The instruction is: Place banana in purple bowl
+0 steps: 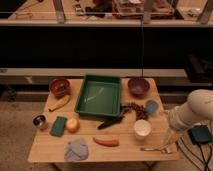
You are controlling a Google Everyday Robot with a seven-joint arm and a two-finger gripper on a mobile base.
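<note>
Small curved yellow banana lies well apart from my pincer, which hangs open, holding nothing, at the wooden tabletop's edge. Nearest it stands a white cup, then the round dark purple bowl; farthest, the banana rests beside a red-orange bowl.

The white arm is running off the frame's right edge beside the table, its open gripper in plain sight over the table's right side. Dark bits beside the green tray are blurring past recognition, as is whatever is sitting inside the red bowl.
</note>
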